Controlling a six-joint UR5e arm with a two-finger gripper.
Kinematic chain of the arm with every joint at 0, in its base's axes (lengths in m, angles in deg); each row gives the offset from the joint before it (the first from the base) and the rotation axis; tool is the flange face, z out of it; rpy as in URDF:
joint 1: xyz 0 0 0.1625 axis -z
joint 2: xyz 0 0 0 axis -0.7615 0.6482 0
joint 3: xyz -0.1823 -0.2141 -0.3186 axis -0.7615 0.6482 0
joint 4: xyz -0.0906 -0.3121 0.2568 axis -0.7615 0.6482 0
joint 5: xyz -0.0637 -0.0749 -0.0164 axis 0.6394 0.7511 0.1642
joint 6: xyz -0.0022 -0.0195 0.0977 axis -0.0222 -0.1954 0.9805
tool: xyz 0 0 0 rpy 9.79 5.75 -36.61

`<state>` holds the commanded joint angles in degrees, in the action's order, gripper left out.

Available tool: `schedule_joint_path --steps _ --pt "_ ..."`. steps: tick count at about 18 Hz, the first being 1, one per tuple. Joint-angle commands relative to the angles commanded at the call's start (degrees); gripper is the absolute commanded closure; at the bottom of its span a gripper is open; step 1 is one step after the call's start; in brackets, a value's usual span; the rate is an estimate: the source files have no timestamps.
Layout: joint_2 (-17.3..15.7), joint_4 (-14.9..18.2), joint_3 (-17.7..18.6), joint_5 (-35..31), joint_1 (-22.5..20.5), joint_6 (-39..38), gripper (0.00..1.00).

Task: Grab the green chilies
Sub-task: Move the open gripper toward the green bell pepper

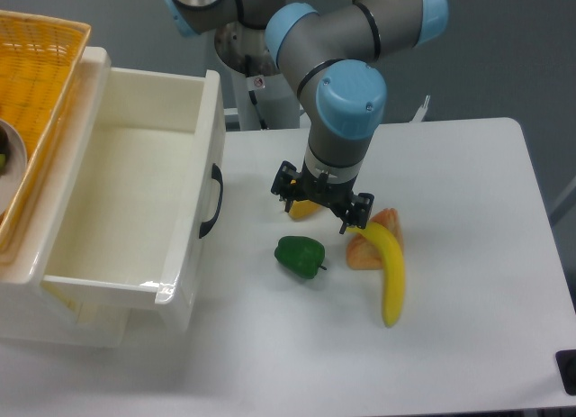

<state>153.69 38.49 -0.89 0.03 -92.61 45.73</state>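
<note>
An orange basket (36, 66) is seen at the far left, above an open white drawer (135, 192). The green chilies (300, 255) lie on the white table (468, 345), just below and left of the gripper (322, 207). The jaws are open. A banana (389, 273) rests against orange food pieces (369, 246).

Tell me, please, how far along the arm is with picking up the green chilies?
Early stage. Done: the gripper is high over the table, above the produce. In hand: nothing visible; the green chilies lie on the table, apart from the fingers, nearer the camera than the gripper. Left: shifting over them, closing and lifting. The banana and orange pieces sit beside them. The fingers are open.
</note>
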Motion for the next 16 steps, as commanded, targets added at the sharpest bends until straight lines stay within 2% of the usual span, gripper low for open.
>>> schedule_joint_path --steps 8,11,12,16 --pt "0.44 -0.17 0.61 0.44 0.44 -2.10 0.00" --pt "0.18 -0.70 2.90 0.26 0.62 -3.07 0.00" --pt "0.09 -1.31 2.99 0.18 0.62 -4.47 0.00" --pt "0.35 -1.58 2.99 0.26 0.70 -19.13 0.00"
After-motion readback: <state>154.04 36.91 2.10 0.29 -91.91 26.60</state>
